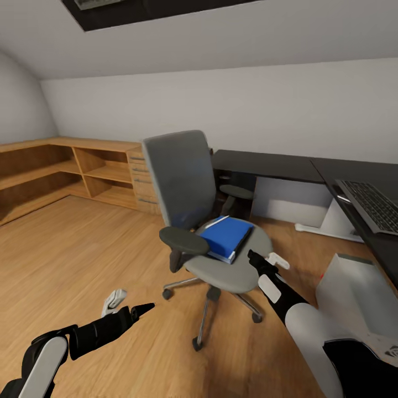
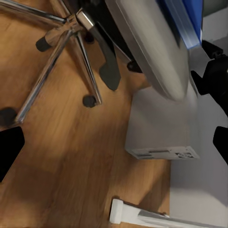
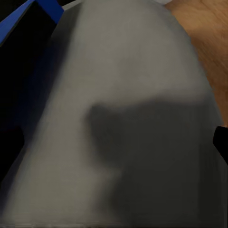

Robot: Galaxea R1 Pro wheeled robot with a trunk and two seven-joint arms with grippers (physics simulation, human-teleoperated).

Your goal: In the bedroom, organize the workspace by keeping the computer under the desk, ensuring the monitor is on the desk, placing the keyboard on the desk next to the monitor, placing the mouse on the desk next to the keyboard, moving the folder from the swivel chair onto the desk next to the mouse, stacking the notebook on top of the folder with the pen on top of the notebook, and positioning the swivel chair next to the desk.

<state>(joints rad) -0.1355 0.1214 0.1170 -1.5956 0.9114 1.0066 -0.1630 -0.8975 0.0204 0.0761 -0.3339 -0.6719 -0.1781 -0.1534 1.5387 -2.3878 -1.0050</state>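
Note:
The swivel chair (image 1: 185, 182) stands in mid-room, left of the black desk (image 1: 265, 164). On its grey seat (image 3: 133, 118) lies the blue folder (image 1: 228, 236), with a thin pale pen (image 1: 216, 222) at its far edge. I cannot make out the notebook. The keyboard (image 1: 376, 205) lies on the desk's right wing. My right gripper (image 1: 264, 258) is open at the seat's right rim, just short of the folder (image 3: 28, 19). Low over the floor left of the chair base (image 2: 61, 33), my left gripper (image 1: 131, 304) is open and empty. Monitor and mouse are out of view.
A pale grey box (image 1: 354, 287), computer or monitor back I cannot tell, stands on the floor by the desk's right wing and also appears as the box (image 2: 161, 128) from the left wrist. A wooden shelf unit (image 1: 72, 171) lines the left wall. The desk's white foot (image 2: 137, 216) rests nearby.

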